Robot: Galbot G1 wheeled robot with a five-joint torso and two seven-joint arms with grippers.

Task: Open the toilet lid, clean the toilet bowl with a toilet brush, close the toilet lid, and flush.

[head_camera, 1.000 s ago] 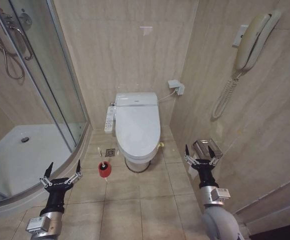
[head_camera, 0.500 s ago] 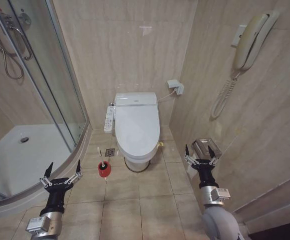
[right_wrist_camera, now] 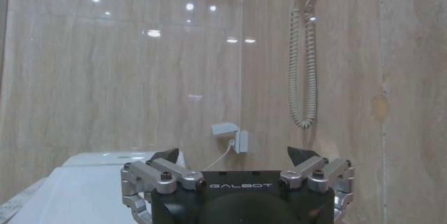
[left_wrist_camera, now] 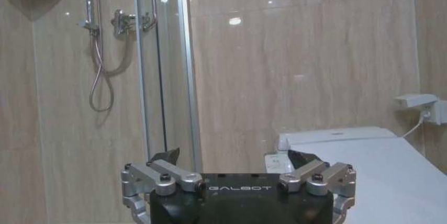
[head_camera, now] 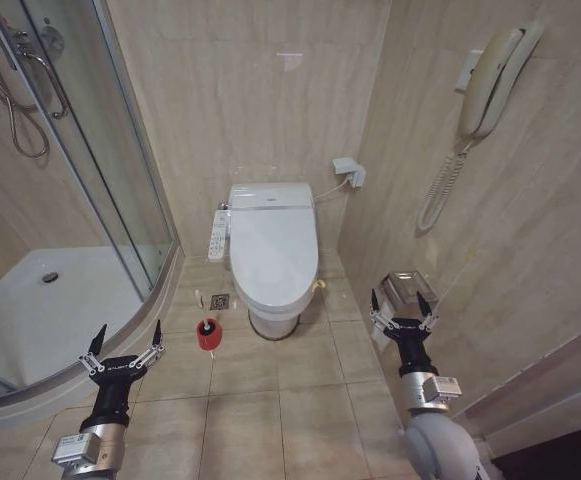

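Count: two tools, one toilet, one brush, one red cup.

Landmark: the toilet, standing against the back wall of beige glossy stone-look tile.

Far left of the toilet: one curved white shower tray behind a clear glass screen; smooth, rounded front edge.

Left tool, left of the toilet and nearer the camera, above the floor: black body, metal linkages, two dark pointed fingers spread wide, nothing between them.

Just left of the toilet's base, on the tile floor: one red cylindrical holder cup with the toilet brush standing in it; thin pale handle showing at the cup's mouth, head hidden inside.

Toilet lid: one, smooth glossy white oval, lying down shut over the toilet bowl, of which the white ceramic underside shows at the front.

Right tool, right of the toilet and close to the side wall: same build, fingers wide apart, empty.
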